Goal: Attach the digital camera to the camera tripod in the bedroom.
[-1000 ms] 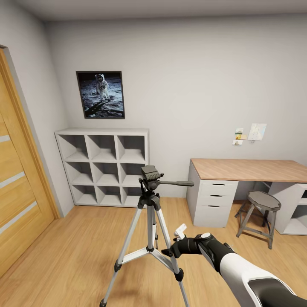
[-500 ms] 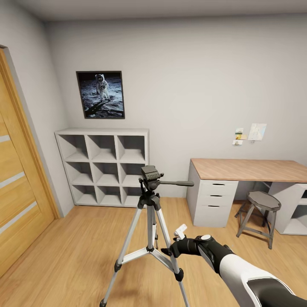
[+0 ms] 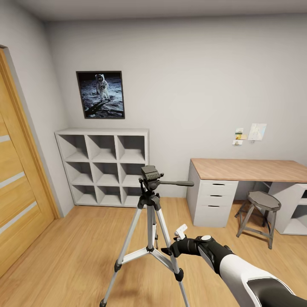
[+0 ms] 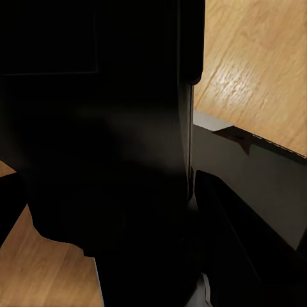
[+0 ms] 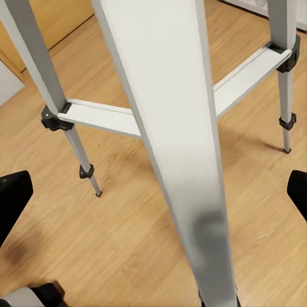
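tripod: tall silver-legged camera tripod [image 3: 150, 221] with black pan head stands at 12 o'clock, head bare, guessing it's waiting for the mount
right gripper [image 3: 170, 250]: fingers spread wide, straddling a tripod leg [image 5: 173, 141], holding nothing
left gripper: can't tell, wrist view's just dark
digital camera: not spotted

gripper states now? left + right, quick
Left: cannot tell; its wrist view is mostly dark, unidentifiable shapes.
Right gripper: open, black fingertips spread on either side of a silver leg of the tall camera tripod, holding nothing.
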`<state>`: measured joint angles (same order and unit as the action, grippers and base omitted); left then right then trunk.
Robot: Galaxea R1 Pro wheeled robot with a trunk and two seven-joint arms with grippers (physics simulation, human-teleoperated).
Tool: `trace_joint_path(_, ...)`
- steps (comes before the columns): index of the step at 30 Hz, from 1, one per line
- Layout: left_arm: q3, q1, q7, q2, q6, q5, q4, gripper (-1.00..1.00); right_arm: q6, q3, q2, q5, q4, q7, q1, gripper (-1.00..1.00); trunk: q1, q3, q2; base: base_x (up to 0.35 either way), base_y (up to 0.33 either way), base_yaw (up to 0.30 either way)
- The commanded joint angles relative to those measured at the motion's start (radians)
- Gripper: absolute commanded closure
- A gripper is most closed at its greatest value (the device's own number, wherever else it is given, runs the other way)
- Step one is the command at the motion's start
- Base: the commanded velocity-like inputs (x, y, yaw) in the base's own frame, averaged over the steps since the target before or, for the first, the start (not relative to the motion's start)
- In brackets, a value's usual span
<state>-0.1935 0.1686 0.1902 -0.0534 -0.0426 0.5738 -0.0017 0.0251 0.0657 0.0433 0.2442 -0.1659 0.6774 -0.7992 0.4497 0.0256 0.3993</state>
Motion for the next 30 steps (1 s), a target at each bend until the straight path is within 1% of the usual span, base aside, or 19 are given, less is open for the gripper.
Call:
trace_joint_path(1, -0.009, 0.0, 0.002, 0.0, -0.002, 0.008, 0.0, 1.0, 0.003, 0.006, 0.0, -0.003, -0.001, 0.001, 0.0, -1.0, 0.0, 0.0, 0.001, 0.0, 0.0, 0.0)
trace_joint_path(8, -0.008, 0.0, 0.002, 0.0, -0.002, 0.008, 0.0, 1.0, 0.003, 0.006, 0.0, -0.002, -0.001, -0.001, 0.0, -1.0, 0.0, 0.0, 0.001, 0.0, 0.0, 0.0)
trace_joint_path(12, -0.008, 0.0, 0.002, 0.0, -0.002, 0.008, 0.0, 1.0, 0.004, 0.006, 0.0, -0.012, -0.001, -0.02, 0.0, -1.0, 0.0, 0.0, 0.001, 0.0, 0.0, 0.0)
trace_joint_path(13, -0.008, 0.0, 0.002, 0.0, -0.002, 0.008, 0.0, 1.0, 0.005, 0.006, 0.0, -0.016, -0.001, -0.026, 0.0, 1.0, 0.0, 0.0, 0.001, 0.0, 0.0, 0.0)
trace_joint_path(15, -0.008, 0.0, 0.002, 0.0, -0.003, 0.008, 0.0, 1.0, 0.007, 0.006, 0.0, -0.03, -0.001, -0.046, 0.0, 1.0, 0.0, 0.0, 0.001, 0.0, 0.0, 0.0)
trace_joint_path(20, -0.008, 0.0, 0.002, 0.0, -0.002, 0.008, 0.0, 1.0, 0.009, 0.006, 0.001, -0.044, -0.001, -0.071, 0.0, 1.0, 0.0, 0.0, 0.001, 0.0, 0.0, 0.0)
trace_joint_path(30, -0.007, 0.0, 0.002, 0.0, -0.003, 0.008, 0.0, 1.0, 0.007, 0.008, 0.0, -0.043, 0.001, -0.075, 0.0, 1.0, 0.0, 0.0, 0.001, 0.0, 0.0, 0.0)
